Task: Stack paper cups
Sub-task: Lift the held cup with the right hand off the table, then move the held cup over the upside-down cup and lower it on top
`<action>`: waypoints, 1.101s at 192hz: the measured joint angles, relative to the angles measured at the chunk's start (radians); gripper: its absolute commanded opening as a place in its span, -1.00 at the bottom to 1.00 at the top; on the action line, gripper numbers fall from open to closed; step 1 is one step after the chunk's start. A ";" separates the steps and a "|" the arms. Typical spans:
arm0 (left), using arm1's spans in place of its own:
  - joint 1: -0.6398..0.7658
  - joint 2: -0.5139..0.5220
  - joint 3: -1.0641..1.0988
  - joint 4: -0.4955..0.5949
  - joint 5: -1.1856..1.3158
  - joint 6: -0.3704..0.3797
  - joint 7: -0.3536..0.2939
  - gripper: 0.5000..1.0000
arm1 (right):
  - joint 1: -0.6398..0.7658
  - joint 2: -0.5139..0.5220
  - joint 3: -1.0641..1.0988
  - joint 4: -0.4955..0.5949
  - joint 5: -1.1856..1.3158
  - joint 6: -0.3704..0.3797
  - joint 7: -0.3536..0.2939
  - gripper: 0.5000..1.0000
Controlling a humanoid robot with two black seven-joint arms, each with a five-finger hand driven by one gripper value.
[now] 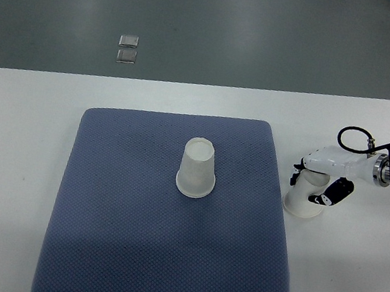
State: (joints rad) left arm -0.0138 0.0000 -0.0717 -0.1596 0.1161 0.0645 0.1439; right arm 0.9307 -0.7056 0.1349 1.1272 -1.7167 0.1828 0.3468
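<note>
The right robot hand grips a white upside-down paper cup near the white tabletop's right edge, probably to carry it onto the matching inverted cup on the blue-grey fabric mat.

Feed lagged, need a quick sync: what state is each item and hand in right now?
Paper cup on mat: upside down, standing free, untouched.
Paper cup off mat: upside down on the white table, gripped.
Right hand: closed around that cup.
Blue mat: lying flat.
Left hand: not in view.
</note>
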 measured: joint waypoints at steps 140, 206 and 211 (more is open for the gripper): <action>0.000 0.000 0.000 0.000 0.000 0.000 0.001 1.00 | 0.259 -0.028 0.003 0.039 0.037 0.067 0.012 -0.57; 0.000 0.000 0.000 0.000 0.000 0.000 0.000 1.00 | 0.430 -0.002 0.006 0.122 0.135 0.183 0.030 -0.57; 0.000 0.000 0.000 0.000 0.000 0.000 0.000 1.00 | 0.442 0.004 0.006 0.131 0.148 0.191 0.030 -0.57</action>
State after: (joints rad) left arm -0.0137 0.0000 -0.0717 -0.1595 0.1161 0.0645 0.1444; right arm 1.3723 -0.7018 0.1408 1.2587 -1.5690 0.3741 0.3772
